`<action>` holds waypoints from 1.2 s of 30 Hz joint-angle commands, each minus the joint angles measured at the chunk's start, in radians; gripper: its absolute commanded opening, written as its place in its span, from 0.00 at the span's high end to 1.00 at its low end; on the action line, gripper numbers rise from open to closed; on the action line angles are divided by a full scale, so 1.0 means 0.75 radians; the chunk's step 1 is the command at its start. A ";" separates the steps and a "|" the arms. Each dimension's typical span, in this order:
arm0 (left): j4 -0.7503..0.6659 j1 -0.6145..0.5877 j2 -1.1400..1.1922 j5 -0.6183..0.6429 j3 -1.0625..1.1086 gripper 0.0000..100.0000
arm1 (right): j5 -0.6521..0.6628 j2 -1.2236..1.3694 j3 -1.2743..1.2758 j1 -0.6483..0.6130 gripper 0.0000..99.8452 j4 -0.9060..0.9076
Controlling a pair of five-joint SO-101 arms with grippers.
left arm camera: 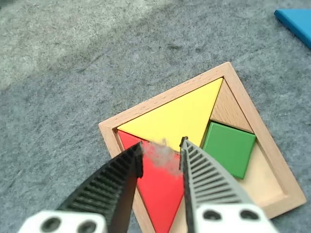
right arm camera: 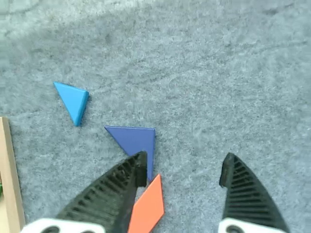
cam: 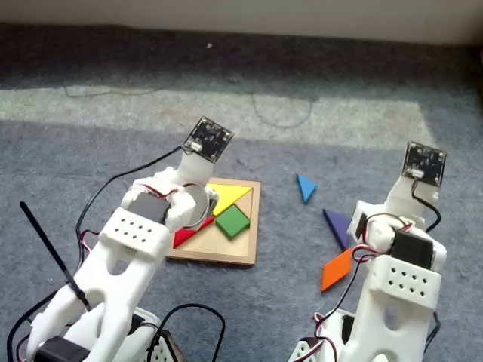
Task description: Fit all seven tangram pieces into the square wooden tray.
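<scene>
The square wooden tray (cam: 253,226) lies left of the middle and holds a yellow triangle (left arm camera: 180,114), a red triangle (left arm camera: 160,189) and a green square (left arm camera: 229,148). My left gripper (left arm camera: 161,148) hangs open just above the seam between the red and yellow pieces, holding nothing. On the carpet to the right of the tray lie a light blue triangle (right arm camera: 74,102), a dark blue triangle (right arm camera: 136,141) and an orange parallelogram (right arm camera: 148,206). My right gripper (right arm camera: 184,162) stands open above the carpet, one finger beside the dark blue triangle's corner.
Grey carpet covers the whole work area. Bare wood shows in the tray (left arm camera: 233,109) beside and below the green square. A black cable (cam: 45,241) runs at the left arm's side. Open carpet lies right of the loose pieces.
</scene>
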 commanded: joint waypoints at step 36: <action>-0.149 -0.369 -0.099 0.340 0.003 0.86 | 0.031 1.515 -0.930 -0.576 0.76 -0.124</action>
